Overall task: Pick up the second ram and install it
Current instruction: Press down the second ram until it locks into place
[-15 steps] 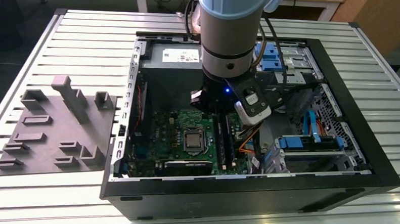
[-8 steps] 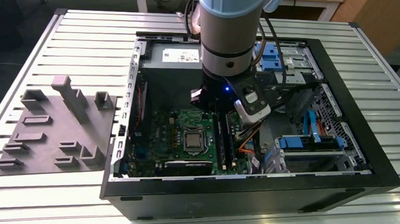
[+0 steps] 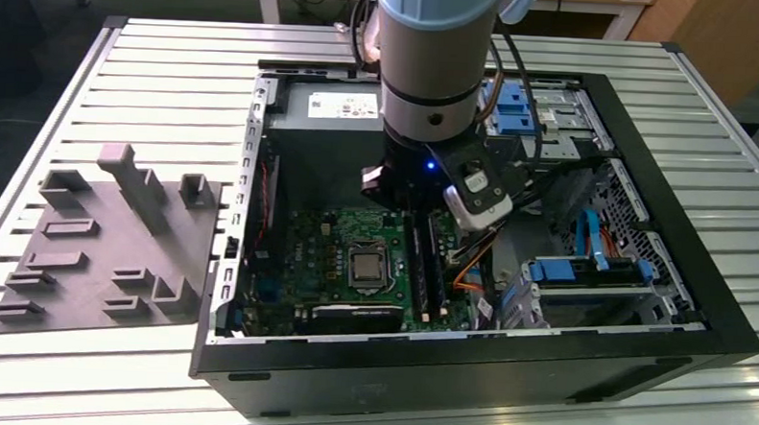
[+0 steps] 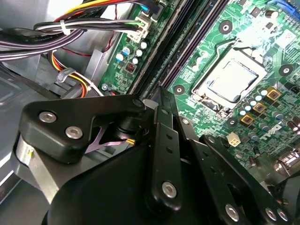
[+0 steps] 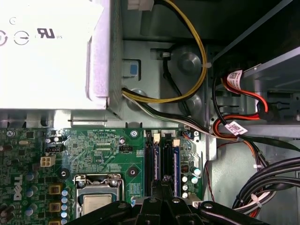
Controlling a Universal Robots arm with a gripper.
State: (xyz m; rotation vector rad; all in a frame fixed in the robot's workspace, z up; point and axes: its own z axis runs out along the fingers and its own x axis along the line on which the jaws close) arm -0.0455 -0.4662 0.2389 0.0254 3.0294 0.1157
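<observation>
Over the motherboard's slots (image 5: 161, 161), the pincer (image 5: 165, 180) points straight down.

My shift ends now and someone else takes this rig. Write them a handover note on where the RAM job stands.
Gripper: down inside the open PC case, tip at the memory slots beside the CPU socket. It is shut.
Second ram: probably the blue-edged strip standing in a slot right by the tip.
Done: the stick appears to be at the slots.
Left: confirm it is fully seated, which the pictures do not settle.
</observation>
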